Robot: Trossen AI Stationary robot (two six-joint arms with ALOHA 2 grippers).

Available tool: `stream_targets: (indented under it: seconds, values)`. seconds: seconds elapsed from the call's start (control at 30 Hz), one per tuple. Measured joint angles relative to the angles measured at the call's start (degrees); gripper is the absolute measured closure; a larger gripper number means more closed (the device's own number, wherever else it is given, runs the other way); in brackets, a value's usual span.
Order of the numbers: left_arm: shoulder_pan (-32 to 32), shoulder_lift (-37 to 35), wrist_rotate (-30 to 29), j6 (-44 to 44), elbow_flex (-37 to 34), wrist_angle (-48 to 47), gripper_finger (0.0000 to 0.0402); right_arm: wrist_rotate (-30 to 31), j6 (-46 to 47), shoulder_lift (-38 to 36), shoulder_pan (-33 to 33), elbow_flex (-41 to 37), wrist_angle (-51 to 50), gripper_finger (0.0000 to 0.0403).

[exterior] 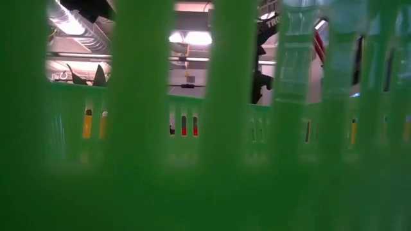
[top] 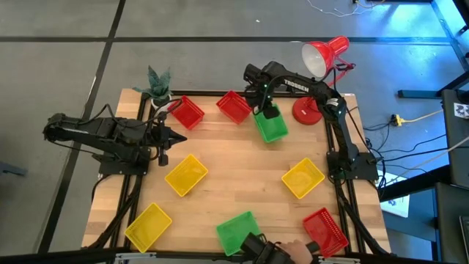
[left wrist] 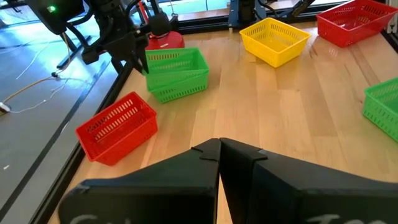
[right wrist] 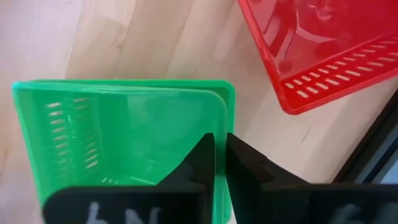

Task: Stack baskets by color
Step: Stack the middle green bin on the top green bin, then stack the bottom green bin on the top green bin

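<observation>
Two green baskets (top: pixel 272 126) sit one inside the other at the table's far middle; the upper one (left wrist: pixel 169 61) is a little tilted in the lower one (left wrist: pixel 181 88). My right gripper (top: pixel 265 110) points down at their far end, shut on the upper basket's wall. My left gripper (top: pixel 179 137) hovers shut at the table's left side, holding nothing. Two red baskets (top: pixel 188 112) (top: pixel 234 106) lie along the far edge. A third green basket (top: pixel 237 232) lies at the near edge and fills the low view (exterior: pixel 205 160). My right gripper pinches the upper green basket's far end wall at its rim (right wrist: pixel 225 134), one finger inside the basket and one outside. The fingers come from above, pointing down. The basket rests in the lower green basket, slightly tilted.
Yellow baskets lie at centre left (top: pixel 186 174), centre right (top: pixel 303 178) and the near left corner (top: pixel 149 225); a red one (top: pixel 325 229) is near right. A red lamp (top: pixel 322 55) and a potted plant (top: pixel 157 84) stand at the far edge. A person's hand (top: pixel 289 251) reaches in at the near edge.
</observation>
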Motion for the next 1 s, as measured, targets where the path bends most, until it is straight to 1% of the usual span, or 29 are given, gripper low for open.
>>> stream_targets:
  seconds: [0.1,0.17,0.23,0.33,0.43,0.53,0.7,0.8,0.87,0.93,1.0]
  values:
    - [-0.02,0.0,0.0,-0.01,0.02,0.0,0.0401,0.0,-0.69,0.0,0.0,0.0,0.32,0.0389]
    - [-0.02,0.0,0.0,-0.01,0.02,0.0,0.0401,0.0,-0.6,0.0,0.02,0.0,0.68,0.039]
    - [-0.02,0.0,0.0,-0.01,0.0,0.0,0.0401,0.02,-0.6,0.0,0.02,0.0,0.76,0.0379]
    - [-0.01,0.0,0.0,-0.03,0.01,0.0,0.0401,0.01,-0.15,0.0,0.02,0.0,1.15,0.0346]
    - [-0.02,0.0,0.0,-0.03,0.02,0.0,0.0401,0.0,2.98,0.02,0.02,0.0,1.71,0.0316]
    - [-0.02,0.0,0.0,-0.03,0.02,0.0,0.0401,0.01,5.26,0.02,0.04,0.0,1.96,0.0307]
    - [0.0,0.0,0.0,-0.01,0.01,0.0,0.0401,0.02,5.47,0.04,0.09,0.4,0.17,0.0307]
    - [0.0,0.0,0.0,0.03,0.0,0.0,0.0401,0.02,7.38,0.07,0.41,2.42,-2.25,0.0307]
    - [0.0,0.0,0.0,0.03,0.02,0.0,0.0401,-0.13,8.62,0.09,0.78,5.13,-6.56,0.0307]
    - [-0.02,0.0,0.02,0.03,0.02,0.0,0.0401,-2.43,9.64,0.09,1.48,8.86,-11.53,0.0307]
    - [-0.01,0.0,0.25,0.06,0.02,-0.02,0.0401,-6.46,11.09,0.09,2.4,12.83,-14.66,0.0307]
